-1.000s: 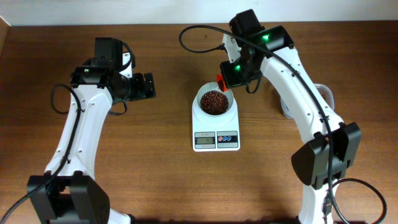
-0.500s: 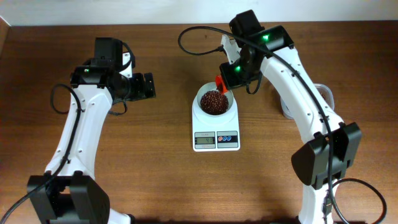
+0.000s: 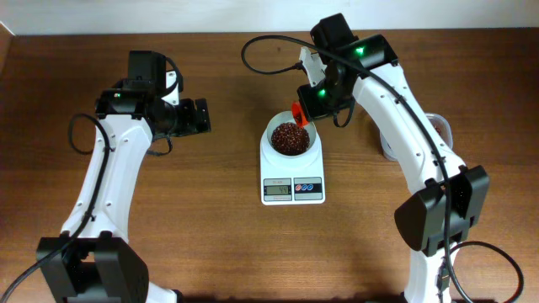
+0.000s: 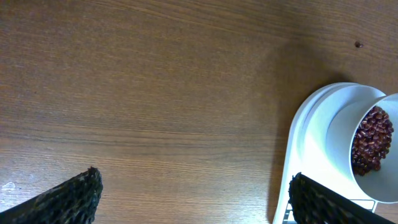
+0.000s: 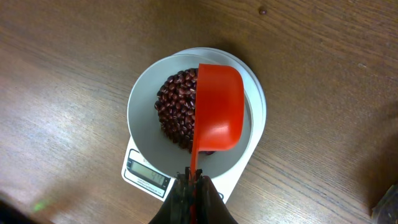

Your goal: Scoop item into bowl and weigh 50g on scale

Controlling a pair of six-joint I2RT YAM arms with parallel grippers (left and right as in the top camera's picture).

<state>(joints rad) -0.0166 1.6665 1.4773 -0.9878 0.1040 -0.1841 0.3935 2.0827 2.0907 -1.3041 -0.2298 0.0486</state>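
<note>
The white bowl [image 3: 274, 128] stands on the white scale [image 3: 292, 183] at the table's middle and holds a heap of dark red-brown beans [image 3: 289, 136]. My right gripper [image 5: 193, 183] is shut on the handle of a red-orange scoop [image 5: 218, 111], which is tipped over the bowl [image 5: 144, 118] and the beans [image 5: 176, 107]. In the overhead view the scoop [image 3: 300, 113] sits at the bowl's far right rim. My left gripper [image 3: 200, 116] is open and empty, left of the scale. Its wrist view shows the bowl [image 4: 341, 132], beans [image 4: 371, 139] and scale [image 4: 305, 155] at right.
A clear plastic tub [image 3: 441, 128] with more beans stands at the right, partly hidden by my right arm. One loose bean [image 4: 357, 44] lies on the wood beyond the scale. The scale's display [image 5: 148, 172] shows digits I cannot read.
The scoop has shifted slightly over the bowl's rim. The left arm has not moved.
</note>
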